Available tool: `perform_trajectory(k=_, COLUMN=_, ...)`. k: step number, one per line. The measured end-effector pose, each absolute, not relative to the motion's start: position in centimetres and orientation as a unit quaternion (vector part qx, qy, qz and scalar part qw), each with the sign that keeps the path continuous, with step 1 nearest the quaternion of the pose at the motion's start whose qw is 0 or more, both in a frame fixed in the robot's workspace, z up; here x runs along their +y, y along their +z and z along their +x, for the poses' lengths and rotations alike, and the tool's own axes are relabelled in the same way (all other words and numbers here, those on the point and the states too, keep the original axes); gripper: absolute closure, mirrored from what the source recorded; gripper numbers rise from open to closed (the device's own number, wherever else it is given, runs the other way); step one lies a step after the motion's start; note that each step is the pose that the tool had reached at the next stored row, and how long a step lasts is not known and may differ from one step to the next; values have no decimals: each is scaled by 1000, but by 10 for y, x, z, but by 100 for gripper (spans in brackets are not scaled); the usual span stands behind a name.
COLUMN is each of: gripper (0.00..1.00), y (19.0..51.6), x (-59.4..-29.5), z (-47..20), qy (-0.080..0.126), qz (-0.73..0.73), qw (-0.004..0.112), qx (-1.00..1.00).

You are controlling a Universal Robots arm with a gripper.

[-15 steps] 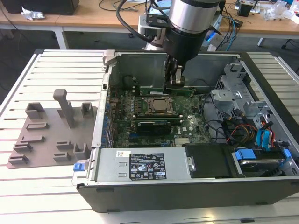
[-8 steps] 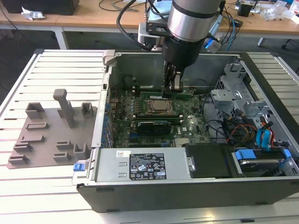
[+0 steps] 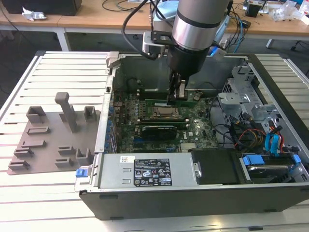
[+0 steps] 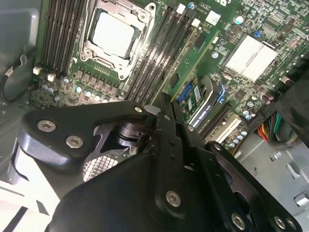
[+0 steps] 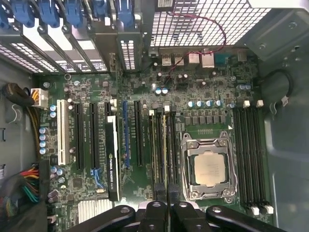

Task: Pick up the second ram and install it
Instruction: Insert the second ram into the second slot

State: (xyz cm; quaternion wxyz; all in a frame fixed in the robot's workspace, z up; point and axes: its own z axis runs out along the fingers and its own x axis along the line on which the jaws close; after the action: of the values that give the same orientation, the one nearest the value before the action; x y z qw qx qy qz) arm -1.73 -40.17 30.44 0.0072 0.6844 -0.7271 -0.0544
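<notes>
Slatted white table (image 3: 63, 72), open PC case (image 3: 193, 198), desks (image 3: 96, 19) far behind; gripper (image 3: 176, 99) clamped on second ram (image 3: 157, 102), beside CPU socket (image 3: 164, 113).

The surface (image 3: 58, 67) is a pale metal top of parallel slats. A flat grey fixture plate (image 3: 53, 145) lies on it toward its edge at the exterior view's left, carrying several low grey blocks (image 3: 36, 115) and one taller upright post (image 3: 67, 111). Just beside the plate, an open computer case (image 3: 193, 203) lies on its side with its open face up, reaching from the middle of the surface toward its edge at the exterior view's right.
</notes>
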Motion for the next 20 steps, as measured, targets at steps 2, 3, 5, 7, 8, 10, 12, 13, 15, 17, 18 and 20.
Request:
perform_trajectory(k=2, gripper=87, y=301, x=-402, z=-17, qy=-54, qz=684, qw=7, qx=-727)
perform_trajectory(k=3, gripper=87, y=300, x=-402, z=-17, qy=-54, qz=684, qw=7, qx=-727)
perform_trajectory(k=5, gripper=87, y=296, x=-402, z=-17, qy=-54, qz=684, qw=7, qx=-727)
perform_trajectory(k=7, gripper=87, y=293, x=-402, z=-17, qy=-54, qz=684, qw=7, qx=-727)
perform_trajectory(k=8, gripper=87, y=291, x=-402, z=-17, qy=-54, qz=684, qw=7, qx=-727)
perform_trajectory(k=10, gripper=87, y=289, x=-402, z=-17, qy=-54, qz=684, qw=7, qx=-727)
perform_trajectory(k=12, gripper=87, y=287, x=-402, z=-17, qy=-54, qz=684, qw=7, qx=-727)
perform_trajectory(k=13, gripper=87, y=286, x=-402, z=-17, qy=-54, qz=684, qw=7, qx=-727)
perform_trajectory(k=15, gripper=87, y=285, x=-402, z=-17, qy=-54, qz=684, qw=7, qx=-727)
perform_trajectory(k=17, gripper=87, y=282, x=-402, z=-17, qy=-54, qz=684, qw=7, qx=-727)
perform_trajectory(k=18, gripper=87, y=281, x=-401, z=-17, qy=-54, qz=684, qw=7, qx=-727)
perform_trajectory(k=20, gripper=87, y=278, x=-401, z=-17, qy=-54, qz=684, qw=7, qx=-727)
